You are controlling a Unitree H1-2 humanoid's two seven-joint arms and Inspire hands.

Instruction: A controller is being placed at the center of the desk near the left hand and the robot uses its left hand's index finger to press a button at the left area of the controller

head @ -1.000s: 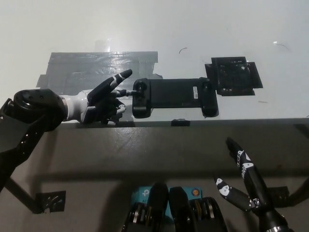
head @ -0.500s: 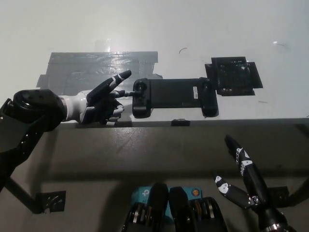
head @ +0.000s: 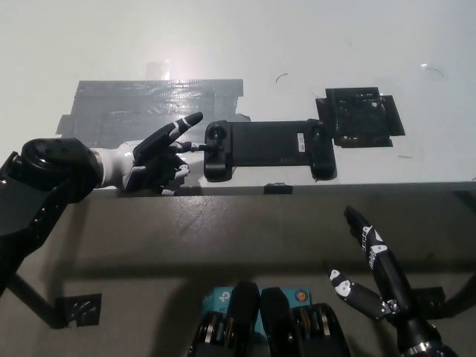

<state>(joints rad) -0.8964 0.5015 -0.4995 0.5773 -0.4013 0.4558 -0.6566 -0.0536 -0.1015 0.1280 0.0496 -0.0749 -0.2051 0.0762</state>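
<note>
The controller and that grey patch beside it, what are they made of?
The controller looks like matte black plastic: a dull moulded shell with no glare. The grey patch seems to be strips of tape, glossy, with overlapping edges and a bright reflection.

Controller (head: 268,147) mid-desk (head: 297,44); left hand (head: 152,160) just left of it; taped patch (head: 149,108) behind hand.
</note>
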